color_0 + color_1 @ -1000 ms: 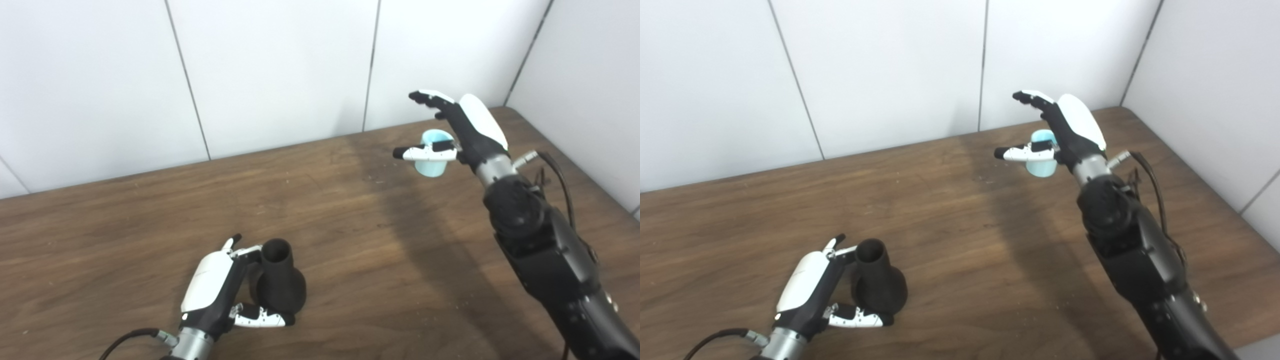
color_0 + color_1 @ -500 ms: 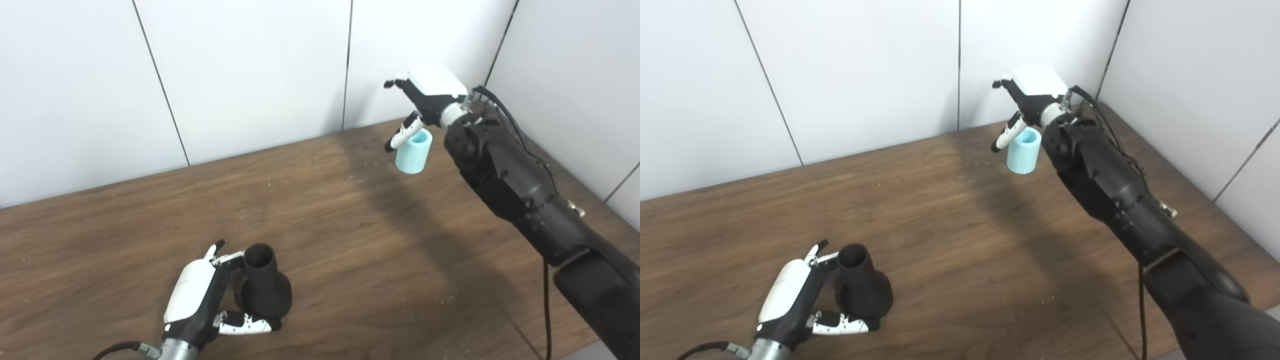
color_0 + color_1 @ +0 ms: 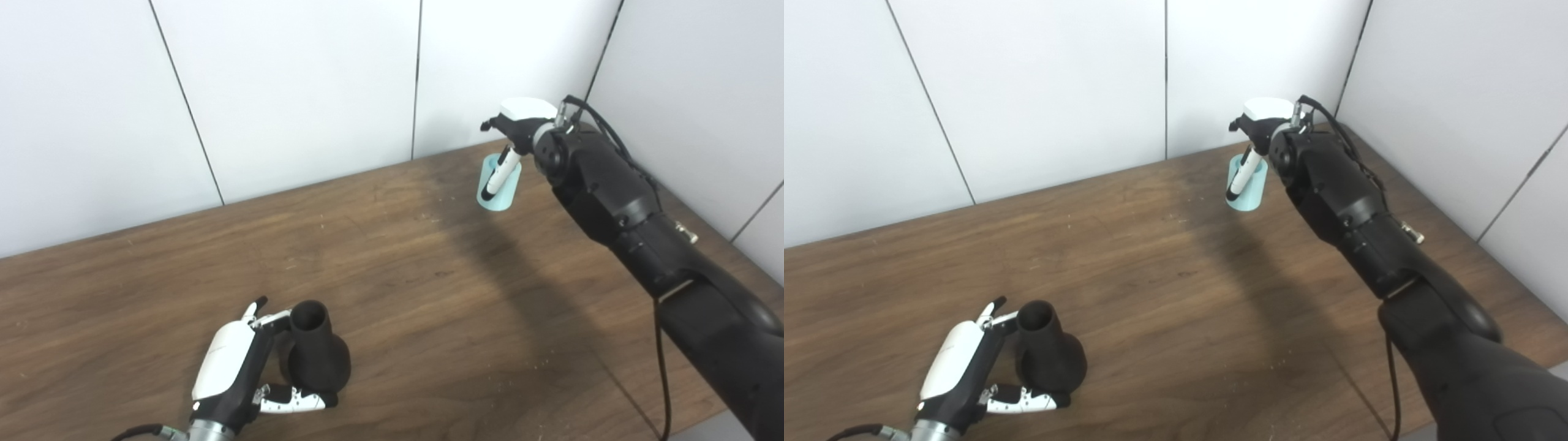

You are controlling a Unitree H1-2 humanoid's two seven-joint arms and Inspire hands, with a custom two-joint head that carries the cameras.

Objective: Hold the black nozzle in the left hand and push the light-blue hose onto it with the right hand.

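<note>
The black nozzle (image 3: 315, 358) stands upright on the brown table (image 3: 416, 275) at the near left, narrow open end up. My left hand (image 3: 233, 367) is wrapped around it, with fingers behind the neck and the thumb along the front of the base. The light-blue hose (image 3: 509, 191), a short tube, stands at the far right of the table. My right hand (image 3: 519, 122) comes down on it from above. Its thumb lies down the front of the hose and its fingers are still open, reaching left above the top.
White wall panels close off the table's far edge and right side just behind the hose. My right arm (image 3: 643, 245) stretches across the right part of the table with a cable hanging from it. The table's near right corner shows at the bottom right.
My right hand has turned palm down and lowered onto the hose, its thumb swinging from beside the hose onto its front. The camera has shifted. My left hand stays on the nozzle.
</note>
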